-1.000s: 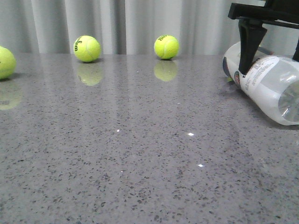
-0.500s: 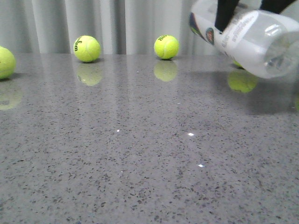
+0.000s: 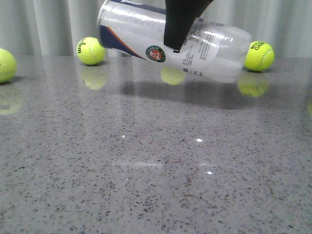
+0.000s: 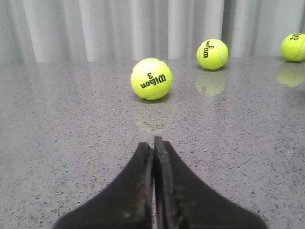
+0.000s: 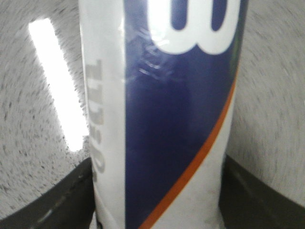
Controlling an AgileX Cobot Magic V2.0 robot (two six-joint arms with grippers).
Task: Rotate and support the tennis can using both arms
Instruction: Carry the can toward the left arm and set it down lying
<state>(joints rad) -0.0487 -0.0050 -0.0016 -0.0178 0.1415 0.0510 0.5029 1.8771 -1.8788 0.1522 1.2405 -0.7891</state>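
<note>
The tennis can (image 3: 219, 48) hangs in the air above the table, lying nearly level with its navy and orange band end to the left and a little higher. Its round green-red emblem (image 3: 155, 53) faces the front view. My right gripper (image 3: 176, 41) comes down from above and is shut on the can's middle. In the right wrist view the can (image 5: 167, 95) fills the space between the two black fingers (image 5: 62, 200). My left gripper (image 4: 153, 143) is shut and empty, low over the table; it is out of the front view.
Yellow-green tennis balls lie on the grey speckled table (image 3: 146, 170): one at far left (image 3: 5, 65), one at the back left (image 3: 90, 50), one at the back right (image 3: 259, 55). One ball (image 4: 151, 78) lies just ahead of my left gripper. Grey curtain behind.
My right gripper has lifted the can off the table at the right and carried it up and left to the middle. A ball at the back right came into view.
</note>
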